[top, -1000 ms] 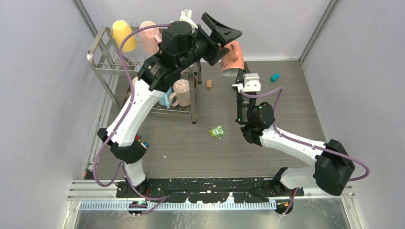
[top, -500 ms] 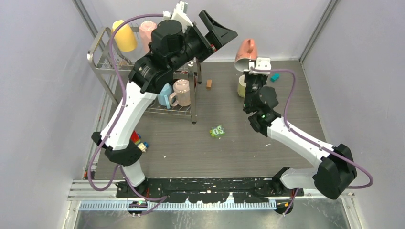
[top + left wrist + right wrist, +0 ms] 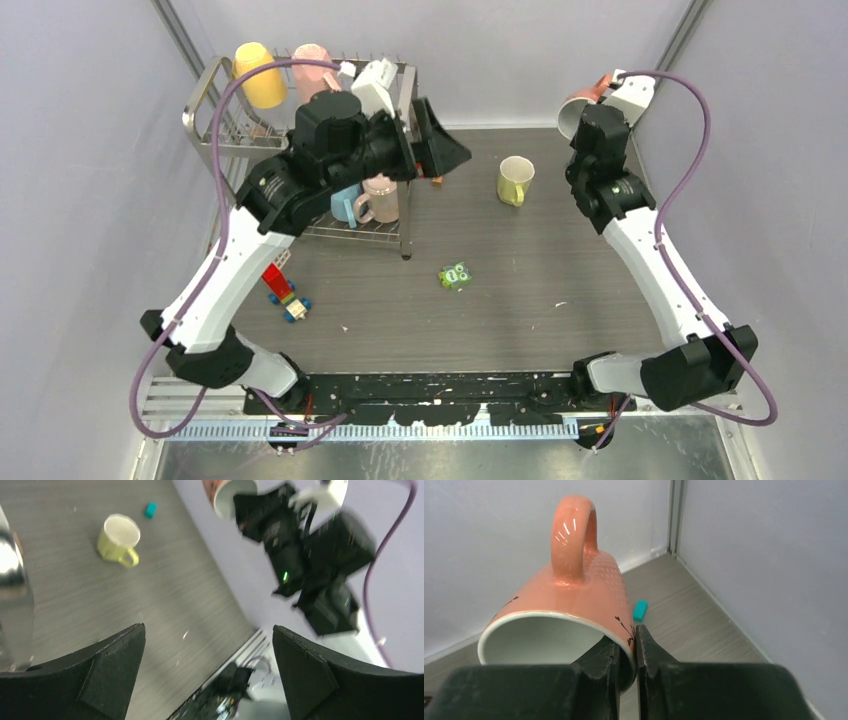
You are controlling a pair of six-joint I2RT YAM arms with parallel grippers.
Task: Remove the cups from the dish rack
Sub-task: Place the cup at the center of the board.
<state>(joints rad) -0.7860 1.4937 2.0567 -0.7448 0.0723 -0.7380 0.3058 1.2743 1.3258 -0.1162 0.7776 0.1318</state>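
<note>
The right claw [image 3: 626,647] is pinching the orange cup [image 3: 574,600] by its rim, with one finger inside and one outside. It is holding the cup up in the air at the far right corner, tipped on its side with the handle on top. The next job, I think, is putting this cup down on the bench [image 3: 520,290]. To do it well, the arm should be turning the cup so its bottom is facing down, then going down slowly. The grip is only on the thin rim, so a fast move could be making the cup swing or slip. A good spot is near the lime cup [image 3: 515,180] but not touching it, and away from the little teal block [image 3: 640,610]. The left claw [image 3: 207,630] is wide open and holding nothing, beside the dish rack [image 3: 196,110], where a yellow cup [image 3: 258,75] and a pink cup [image 3: 312,65] are waiting.
</note>
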